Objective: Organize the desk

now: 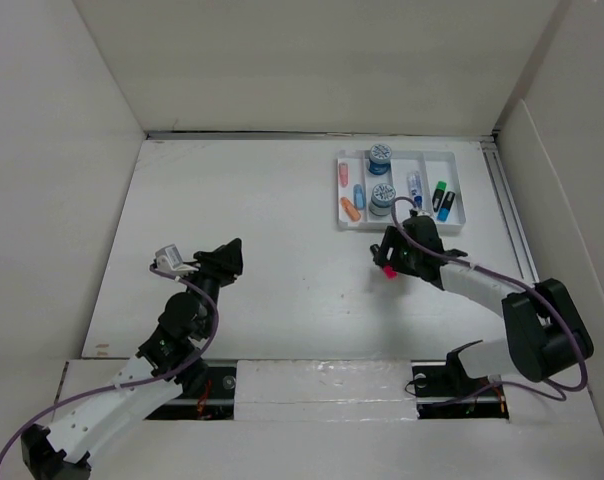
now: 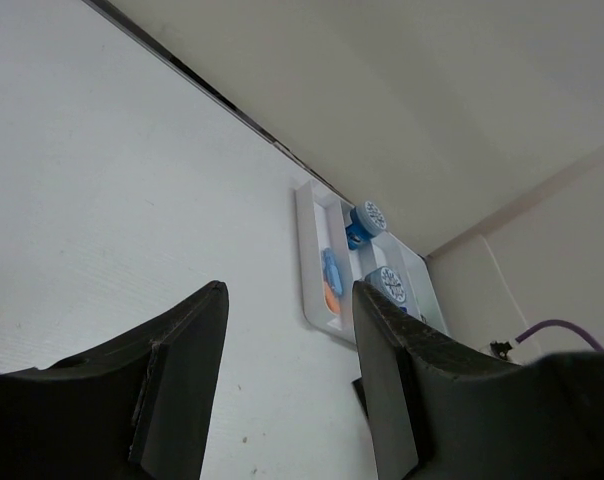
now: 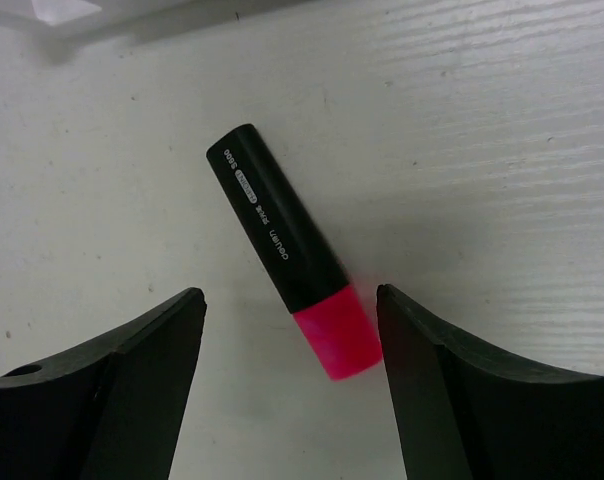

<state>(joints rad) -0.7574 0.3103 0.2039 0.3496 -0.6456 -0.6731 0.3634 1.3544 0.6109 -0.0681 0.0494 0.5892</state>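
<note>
**The desk (image 1: 272,210): pink highlighter lying loose, near side of the tray**

The desk is stretching white between its tall panels, with everything gathered at its far right. The white tray (image 1: 449,166) is sitting there, holding blue round tubs (image 1: 380,155) and small markers (image 1: 443,203) in its compartments.

The right gripper (image 1: 394,258) is hovering just near of the tray's left end, fingers standing well apart and gripping nothing. The left gripper (image 1: 228,254) is idling well away on the left, fingers also apart and empty, so the right arm is plainly the nearer one.

The highlighter (image 3: 282,255) is lying flat on the desk directly between the right fingers, touching neither as far as the wrist view shows. Its long axis is running on a steep diagonal across the line the fingers close along, with the pink end sitting just beside one finger and the black end pointing away toward the tray. A closing grip would likely be meeting the body askew. Nothing is standing between highlighter and tray.
</note>
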